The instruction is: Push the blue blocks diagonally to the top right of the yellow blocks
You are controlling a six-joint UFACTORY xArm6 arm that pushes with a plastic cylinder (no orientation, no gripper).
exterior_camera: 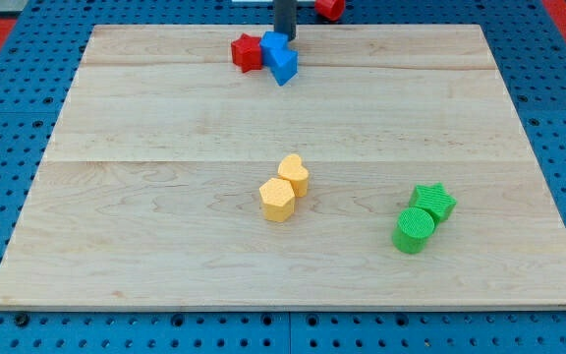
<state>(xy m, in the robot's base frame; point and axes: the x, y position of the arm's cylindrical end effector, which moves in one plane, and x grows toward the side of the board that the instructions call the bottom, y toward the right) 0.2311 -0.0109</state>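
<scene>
Straight dark grey rod point(284, 18), smooth and plain, down to my tip point(284, 36).

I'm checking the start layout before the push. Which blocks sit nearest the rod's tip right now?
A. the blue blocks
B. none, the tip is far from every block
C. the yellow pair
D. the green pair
A: my tip is at the view's top edge, right against the blue blocks, beside a red block.

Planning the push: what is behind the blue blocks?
My tip stands directly behind the blue blocks, at the view's top; a red block touches their left. The tip hides their back edge.
</scene>
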